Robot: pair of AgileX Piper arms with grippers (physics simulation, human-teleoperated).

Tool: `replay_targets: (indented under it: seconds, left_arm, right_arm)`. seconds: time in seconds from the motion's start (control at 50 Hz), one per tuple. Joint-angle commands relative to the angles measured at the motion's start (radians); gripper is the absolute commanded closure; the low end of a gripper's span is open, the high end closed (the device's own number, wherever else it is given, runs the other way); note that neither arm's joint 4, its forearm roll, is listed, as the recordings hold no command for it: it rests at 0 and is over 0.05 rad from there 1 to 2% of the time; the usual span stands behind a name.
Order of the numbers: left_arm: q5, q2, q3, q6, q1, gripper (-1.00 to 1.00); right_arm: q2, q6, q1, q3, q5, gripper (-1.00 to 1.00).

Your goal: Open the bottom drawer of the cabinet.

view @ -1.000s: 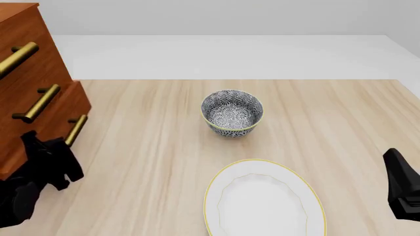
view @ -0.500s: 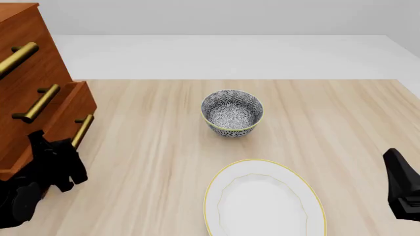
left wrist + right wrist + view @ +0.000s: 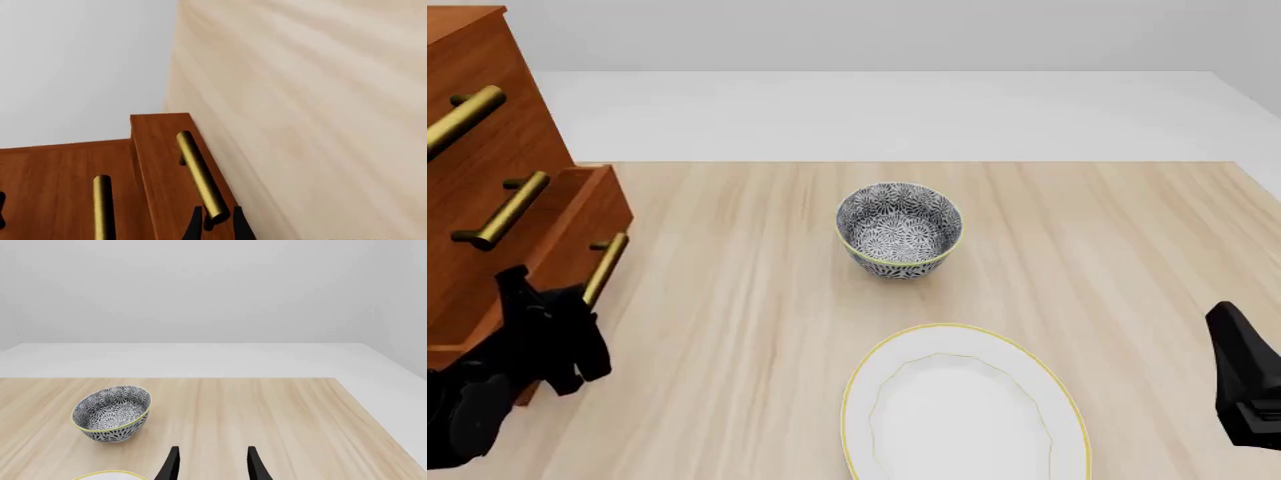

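The tall reddish-brown cabinet (image 3: 481,110) stands at the table's left edge. Its bottom drawer (image 3: 567,225) juts out from the cabinet front, brass bar handle (image 3: 607,265) facing the table. My left gripper (image 3: 577,312) is shut on the near end of that handle. The left wrist view shows the handle (image 3: 200,175) running down between the black fingertips (image 3: 193,227) of the left gripper (image 3: 217,227), on the drawer front (image 3: 157,165). My right gripper (image 3: 1232,335) rests at the right edge; in its wrist view the right gripper (image 3: 211,464) is open and holds nothing.
A patterned black-and-white bowl (image 3: 898,228) stands mid-table, also seen from the right wrist as the bowl (image 3: 112,412). A white plate with a yellow rim (image 3: 965,405) lies at the near edge. The two upper drawers stay shut.
The bottom drawer has slid further out of the cabinet toward the table's middle, and my left gripper moved with its handle. The right arm has not moved.
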Motion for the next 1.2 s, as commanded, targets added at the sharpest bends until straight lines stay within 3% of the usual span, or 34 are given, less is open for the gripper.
replay_targets:
  seconds: [0.02, 0.74, 1.2]
  left_arm:
    - [-0.036, -0.060, 0.024, 0.017, -0.017, 1.00]
    - [0.057, -0.112, -0.007, 0.016, -0.068, 1.00]
    - [0.047, -0.083, 0.006, 0.014, -0.066, 1.00]
  right_arm:
    - [0.000, 0.000, 0.000, 0.000, 0.000, -1.00]
    - [0.000, 0.000, 0.000, 0.000, 0.000, -1.00]
    - [0.000, 0.000, 0.000, 0.000, 0.000, -1.00]
